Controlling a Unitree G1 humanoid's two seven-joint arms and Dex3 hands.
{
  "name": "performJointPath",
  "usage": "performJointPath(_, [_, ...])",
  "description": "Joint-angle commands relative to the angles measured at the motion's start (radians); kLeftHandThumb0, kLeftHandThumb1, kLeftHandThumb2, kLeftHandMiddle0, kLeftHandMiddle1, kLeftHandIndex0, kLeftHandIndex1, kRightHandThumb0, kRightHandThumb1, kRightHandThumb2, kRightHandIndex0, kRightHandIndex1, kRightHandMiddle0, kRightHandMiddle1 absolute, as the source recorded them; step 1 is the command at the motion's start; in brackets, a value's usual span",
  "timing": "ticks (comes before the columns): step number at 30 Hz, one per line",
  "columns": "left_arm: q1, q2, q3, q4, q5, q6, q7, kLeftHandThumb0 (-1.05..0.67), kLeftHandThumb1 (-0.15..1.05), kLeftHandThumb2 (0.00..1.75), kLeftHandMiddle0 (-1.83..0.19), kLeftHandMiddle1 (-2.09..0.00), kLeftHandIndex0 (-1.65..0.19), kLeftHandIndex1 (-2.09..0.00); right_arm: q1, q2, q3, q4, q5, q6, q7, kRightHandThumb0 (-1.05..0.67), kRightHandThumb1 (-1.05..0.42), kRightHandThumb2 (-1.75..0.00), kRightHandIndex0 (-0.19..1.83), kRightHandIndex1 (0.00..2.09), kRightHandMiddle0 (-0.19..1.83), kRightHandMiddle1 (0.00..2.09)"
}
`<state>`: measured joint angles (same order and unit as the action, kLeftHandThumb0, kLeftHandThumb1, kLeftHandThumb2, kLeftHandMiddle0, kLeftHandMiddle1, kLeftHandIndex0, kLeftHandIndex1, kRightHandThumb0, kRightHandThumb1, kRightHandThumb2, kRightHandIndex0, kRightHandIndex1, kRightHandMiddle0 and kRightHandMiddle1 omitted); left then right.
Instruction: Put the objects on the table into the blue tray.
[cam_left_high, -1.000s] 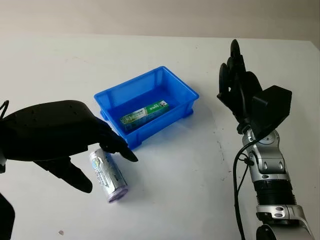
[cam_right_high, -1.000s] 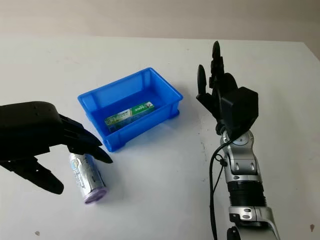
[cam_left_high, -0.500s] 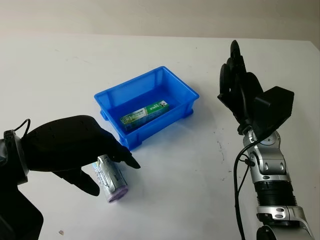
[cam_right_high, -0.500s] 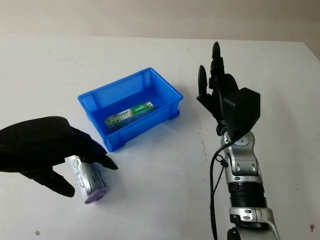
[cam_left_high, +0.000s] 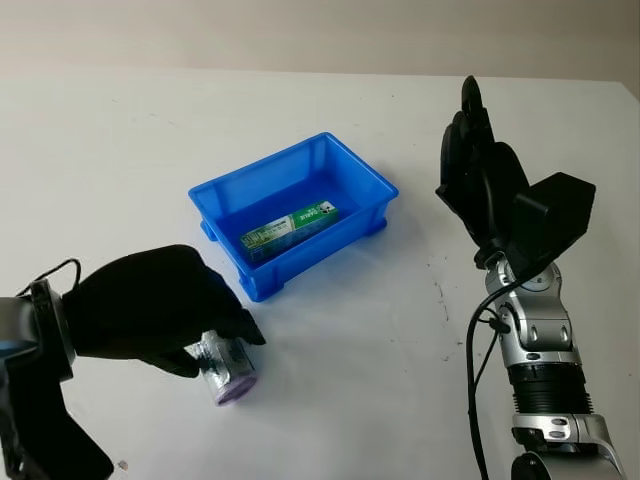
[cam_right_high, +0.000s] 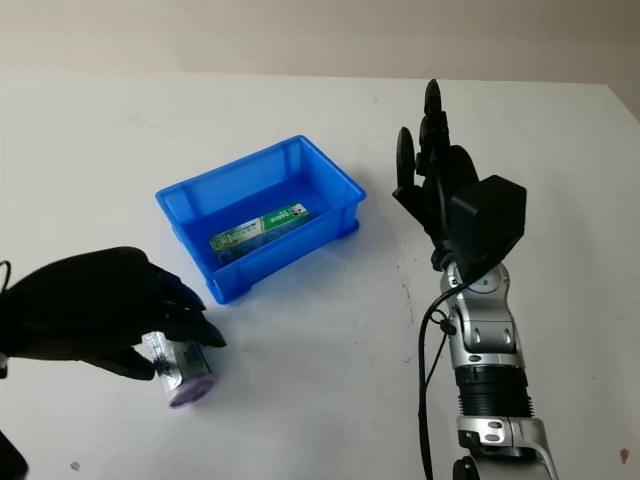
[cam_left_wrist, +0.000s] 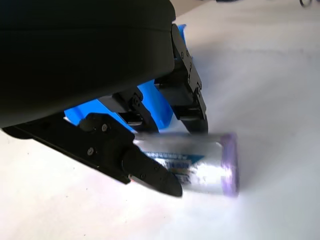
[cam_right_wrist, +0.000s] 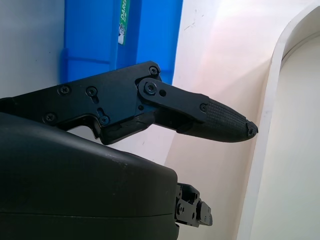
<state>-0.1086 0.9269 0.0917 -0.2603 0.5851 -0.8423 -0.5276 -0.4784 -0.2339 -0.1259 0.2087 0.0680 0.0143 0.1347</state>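
Observation:
A silver can with a purple end (cam_left_high: 232, 368) lies on its side on the white table, in front of the blue tray (cam_left_high: 262, 166). My left hand (cam_left_high: 222, 350) is down over the can with its fingers curled around it. In the left wrist view the thumb (cam_left_wrist: 150, 172) lies on one side of the can (cam_left_wrist: 205, 160) and two fingers on the other. A green box (cam_left_high: 290, 227) lies inside the tray. My right hand (cam_left_high: 475, 170) is held up in the air to the right of the tray, open and holding nothing.
The right wrist view looks past a finger (cam_right_wrist: 215, 117) at the tray's end (cam_right_wrist: 150, 30) and the table's white edge (cam_right_wrist: 262, 150). Bare white table lies between the tray and the right arm.
My left hand came down over the can and its fingers curled around it. The can has stayed in its place. The right hand has not moved.

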Motion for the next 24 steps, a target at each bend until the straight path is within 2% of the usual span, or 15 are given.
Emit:
performJointPath(1, [-0.005,0.001,-0.019,0.015,0.042,-0.024,0.032,-0.15,0.86,0.07,-0.93,-0.12,-0.81,-0.29,0.006,-0.003,-0.008,-0.019,0.006,0.001,0.001,-0.75,-1.05,-0.72,-0.19,0.0,-0.19,0.0])
performJointPath(3, [-0.002,-0.002,-0.029,0.026,0.07,-0.037,0.06,-0.19,0.86,0.06,-0.96,-0.16,-0.85,-0.37,0.006,-0.004,-0.008,-0.021,0.008,0.003,0.001,-0.75,-1.05,-0.72,-0.19,0.0,-0.19,0.0])
performJointPath(4, [0.001,-0.006,-0.037,0.035,0.084,-0.047,0.077,-0.2,0.86,0.06,-0.93,-0.3,-0.79,-0.56,0.006,-0.004,-0.01,-0.023,0.011,0.003,0.003,-0.75,-1.05,-0.72,-0.19,0.0,-0.19,0.0])
performJointPath(6, [0.009,-0.01,-0.055,0.047,0.104,-0.059,0.103,-0.23,0.86,0.05,-0.76,-0.8,-0.7,-0.8,0.007,-0.004,-0.014,-0.025,0.019,0.001,0.006,-0.75,-1.05,-0.71,-0.19,0.0,-0.19,0.0])
performJointPath(7, [0.013,-0.012,-0.063,0.052,0.113,-0.062,0.115,-0.24,0.86,0.05,-0.73,-0.91,-0.69,-0.81,0.007,-0.004,-0.015,-0.026,0.021,0.0,0.005,-0.75,-1.05,-0.71,-0.19,0.0,-0.19,0.0])
performJointPath(8, [0.017,-0.017,-0.07,0.059,0.12,-0.067,0.13,-0.26,0.86,0.05,-0.68,-1.15,-0.69,-0.84,0.007,-0.005,-0.015,-0.027,0.021,0.0,0.004,-0.75,-1.05,-0.71,-0.19,0.0,-0.19,0.0])
performJointPath(9, [0.022,-0.021,-0.078,0.066,0.124,-0.071,0.144,-0.28,0.87,0.06,-0.64,-1.48,-0.68,-0.95,0.006,-0.006,-0.014,-0.029,0.021,0.002,0.002,-0.74,-1.05,-0.71,-0.19,0.0,-0.19,0.0])
performJointPath(10, [0.025,-0.022,-0.087,0.07,0.123,-0.071,0.149,-0.32,0.9,0.06,-0.61,-1.84,-0.6,-1.23,0.005,-0.006,-0.014,-0.03,0.021,0.004,0.001,-0.74,-1.05,-0.71,-0.19,0.0,-0.19,0.0])
performJointPath(11, [0.025,-0.017,-0.099,0.073,0.111,-0.068,0.143,-0.39,0.95,0.07,-0.62,-1.95,-0.55,-1.48,0.004,-0.007,-0.013,-0.03,0.019,0.005,0.0,-0.75,-1.05,-0.71,-0.19,0.0,-0.19,0.0])
performJointPath(12, [0.027,-0.013,-0.109,0.07,0.097,-0.06,0.133,-0.45,1.01,0.1,-0.63,-1.99,-0.48,-1.73,0.004,-0.008,-0.012,-0.03,0.018,0.005,0.001,-0.75,-1.05,-0.71,-0.19,0.0,-0.19,0.0])
performJointPath(14, [0.03,-0.008,-0.123,0.068,0.069,-0.045,0.118,-0.5,1.04,0.14,-0.65,-1.98,-0.46,-1.88,0.003,-0.01,-0.011,-0.029,0.016,0.004,0.001,-0.75,-1.05,-0.71,-0.19,0.0,-0.19,0.0])
performJointPath(16, [0.043,-0.006,-0.131,0.062,0.014,-0.019,0.095,-0.54,1.05,0.18,-0.75,-1.97,-0.5,-1.93,0.002,-0.008,-0.012,-0.032,0.016,0.009,-0.002,-0.75,-1.05,-0.72,-0.19,0.0,-0.19,0.0])
performJointPath(19, [0.069,0.013,-0.135,0.011,-0.127,0.067,0.016,-0.56,1.05,0.19,-1.05,-2.08,-0.58,-2.06,0.001,-0.008,-0.012,-0.033,0.016,0.012,-0.003,-0.73,-1.05,-0.72,-0.19,0.0,-0.19,0.0])
performJointPath(24, [0.065,0.045,-0.096,-0.102,-0.314,0.221,-0.11,-0.51,1.05,0.21,-1.03,-2.09,-0.62,-2.09,-0.001,-0.01,-0.007,-0.027,0.008,0.009,-0.001,-0.74,-1.05,-0.71,-0.19,0.0,-0.19,0.0])
